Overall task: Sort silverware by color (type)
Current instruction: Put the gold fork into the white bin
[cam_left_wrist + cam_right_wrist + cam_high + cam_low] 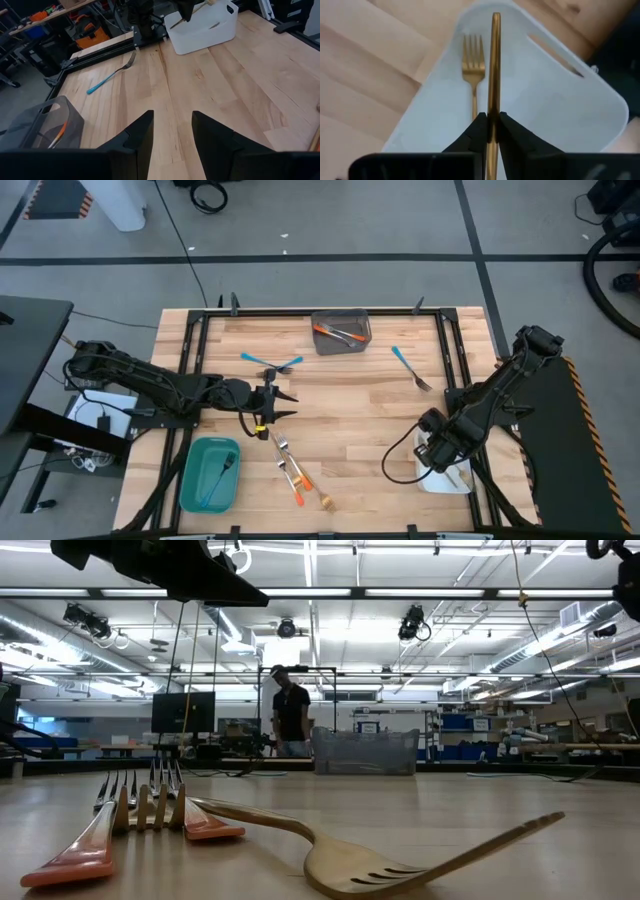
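My right gripper [493, 117] hangs over the white bin [555, 95] at the table's right near corner [450, 478], shut on a slim gold piece [495, 60]. A gold fork [473, 55] lies flat on the bin's floor. My left gripper [285, 404] is open above bare wood left of centre, its fingers [140, 132] touching nothing. Orange-handled pieces [297, 475] and a gold fork [400, 865] lie on the table near the front edge. Two crossed blue pieces [270, 363] and a blue fork [410, 368] lie farther back. My right gripper pinches the gold piece between its two fingers, on the slim shaft [494, 107]. The piece runs along the fingers and sticks out past their tips. It is lifted clear, above the white bin's opening. Which end of the piece is held cannot be seen.
A grey bin [342, 332] at the far edge holds orange-handled pieces. A teal bin [210, 472] at the near left holds a blue one. A black frame edges the table. A person [291, 715] stands in the room beyond. Bare wood lies at the table's centre.
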You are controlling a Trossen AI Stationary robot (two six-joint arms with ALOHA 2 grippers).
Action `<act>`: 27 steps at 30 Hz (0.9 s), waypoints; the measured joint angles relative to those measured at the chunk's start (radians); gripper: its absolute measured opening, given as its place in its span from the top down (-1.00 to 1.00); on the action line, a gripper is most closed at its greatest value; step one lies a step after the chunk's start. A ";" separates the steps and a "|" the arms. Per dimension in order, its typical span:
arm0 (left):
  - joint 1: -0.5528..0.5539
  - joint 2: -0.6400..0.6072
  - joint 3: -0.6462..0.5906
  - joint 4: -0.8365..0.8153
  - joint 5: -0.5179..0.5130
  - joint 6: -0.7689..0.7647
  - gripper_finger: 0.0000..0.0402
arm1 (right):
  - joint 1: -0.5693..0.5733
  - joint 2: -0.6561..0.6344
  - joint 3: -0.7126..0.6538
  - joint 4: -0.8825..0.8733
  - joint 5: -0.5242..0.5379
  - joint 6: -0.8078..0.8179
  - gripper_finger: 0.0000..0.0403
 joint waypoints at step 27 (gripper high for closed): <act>0.000 0.000 0.000 -0.040 0.000 -0.032 0.29 | 0.162 0.005 -0.009 -0.043 0.286 0.192 0.79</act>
